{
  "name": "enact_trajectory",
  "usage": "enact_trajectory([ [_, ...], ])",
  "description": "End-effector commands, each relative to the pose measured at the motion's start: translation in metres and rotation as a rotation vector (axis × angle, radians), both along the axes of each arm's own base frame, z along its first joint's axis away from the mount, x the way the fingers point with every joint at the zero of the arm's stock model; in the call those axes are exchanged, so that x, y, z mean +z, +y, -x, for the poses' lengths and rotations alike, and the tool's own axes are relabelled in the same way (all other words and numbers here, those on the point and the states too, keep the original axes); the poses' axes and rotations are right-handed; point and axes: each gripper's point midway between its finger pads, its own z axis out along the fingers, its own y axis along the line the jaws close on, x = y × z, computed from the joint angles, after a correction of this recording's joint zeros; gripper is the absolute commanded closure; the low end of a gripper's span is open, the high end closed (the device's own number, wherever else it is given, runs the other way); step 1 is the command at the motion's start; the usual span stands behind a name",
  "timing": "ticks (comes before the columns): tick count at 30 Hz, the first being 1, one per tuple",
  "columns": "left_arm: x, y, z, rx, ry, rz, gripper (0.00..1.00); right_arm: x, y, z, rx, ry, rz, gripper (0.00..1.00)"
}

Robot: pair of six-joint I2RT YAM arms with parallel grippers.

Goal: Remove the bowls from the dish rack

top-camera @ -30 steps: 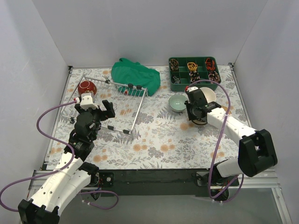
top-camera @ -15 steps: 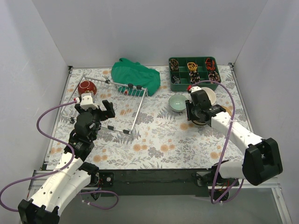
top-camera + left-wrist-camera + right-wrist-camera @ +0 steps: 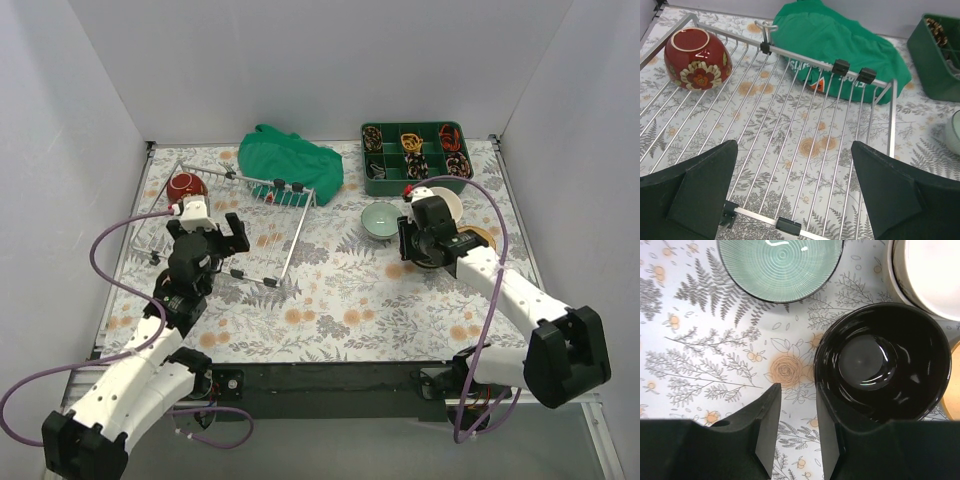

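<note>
Top external view: the dish rack (image 3: 270, 225) lies at the frame's left, with one red bowl (image 3: 697, 58) tilted in its upper-left corner, the only bowl seen in it. The left gripper (image 3: 794, 150) hangs over the rack's near half, spread fully and holding nothing. To proceed, advance toward the upper left, straddle the bowl's rim and close gently, since the glazed wall may roll on the wires. The right gripper (image 3: 797, 395) at frame right is narrowly parted, gripping nothing, beside the dark bowl (image 3: 885, 362) set on the table.
</note>
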Motion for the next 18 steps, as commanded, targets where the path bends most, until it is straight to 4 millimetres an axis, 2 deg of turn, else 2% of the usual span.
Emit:
enact_trajectory([
  [1,0.002,0.008,-0.013,0.057,0.044,-0.069,0.02,0.041,0.012,-0.005,0.047,-0.122,-0.084,0.56],
  [5,-0.004,0.021,-0.027,0.141,0.122,-0.175,0.02,0.059,0.015,0.001,0.083,-0.184,-0.127,0.47],
  [7,-0.005,0.03,-0.038,0.204,0.155,-0.241,0.02,0.059,0.019,0.007,0.113,-0.188,-0.15,0.41],
  [8,-0.008,0.033,-0.043,0.222,0.174,-0.269,0.02,0.067,0.021,0.007,0.122,-0.218,-0.173,0.4],
  [12,-0.021,0.048,-0.07,0.304,0.257,-0.36,0.02,0.073,0.033,0.018,0.193,-0.245,-0.242,0.27],
  [15,-0.025,0.067,-0.086,0.355,0.291,-0.407,0.02,0.076,0.039,0.023,0.231,-0.268,-0.278,0.21],
  [16,-0.027,0.07,-0.097,0.369,0.298,-0.426,0.02,0.08,0.039,0.024,0.238,-0.282,-0.288,0.2],
  [18,-0.031,0.088,-0.107,0.41,0.326,-0.496,0.02,0.079,0.041,0.027,0.254,-0.289,-0.296,0.19],
])
